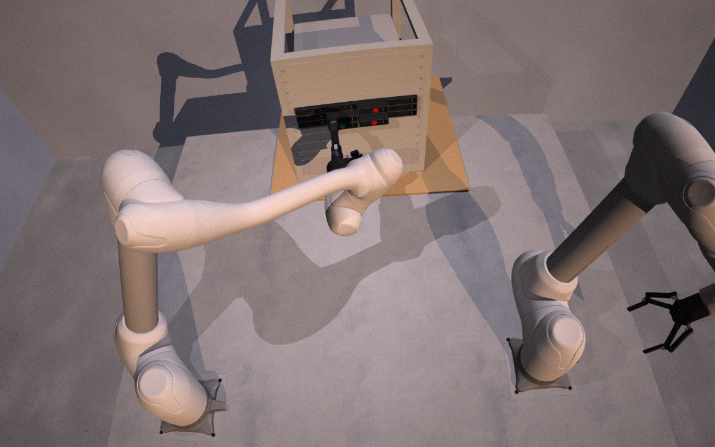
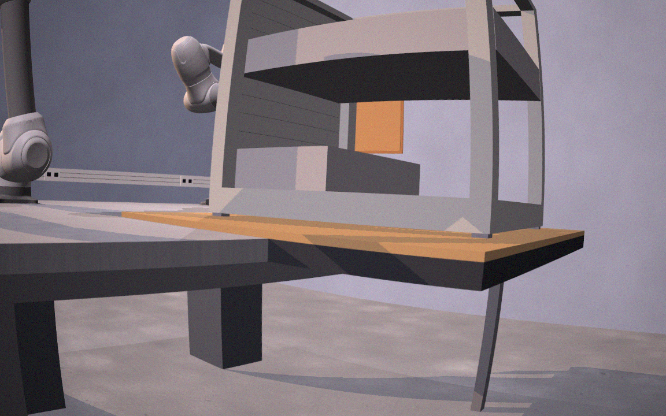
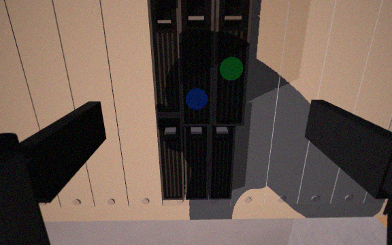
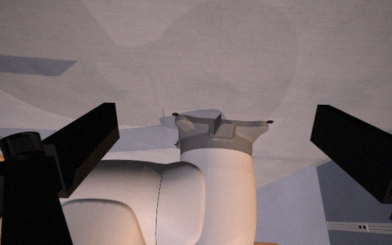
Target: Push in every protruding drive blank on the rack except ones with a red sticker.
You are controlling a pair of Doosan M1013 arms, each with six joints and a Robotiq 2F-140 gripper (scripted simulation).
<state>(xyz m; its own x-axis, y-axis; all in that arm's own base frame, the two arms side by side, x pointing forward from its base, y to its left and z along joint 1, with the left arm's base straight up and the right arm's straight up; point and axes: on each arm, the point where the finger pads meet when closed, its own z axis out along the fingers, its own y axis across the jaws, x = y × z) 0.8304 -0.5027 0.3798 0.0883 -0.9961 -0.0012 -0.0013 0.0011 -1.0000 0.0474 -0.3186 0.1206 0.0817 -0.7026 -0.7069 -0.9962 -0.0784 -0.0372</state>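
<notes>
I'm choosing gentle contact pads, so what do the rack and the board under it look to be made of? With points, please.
Rack [image 1: 352, 74] [image 2: 481, 129]: probably painted metal, matte beige, judging by its even colour and crisp edges. Board [image 1: 449, 161] [image 2: 273, 227]: perhaps wood, orange-tan; plastic is possible.
</notes>
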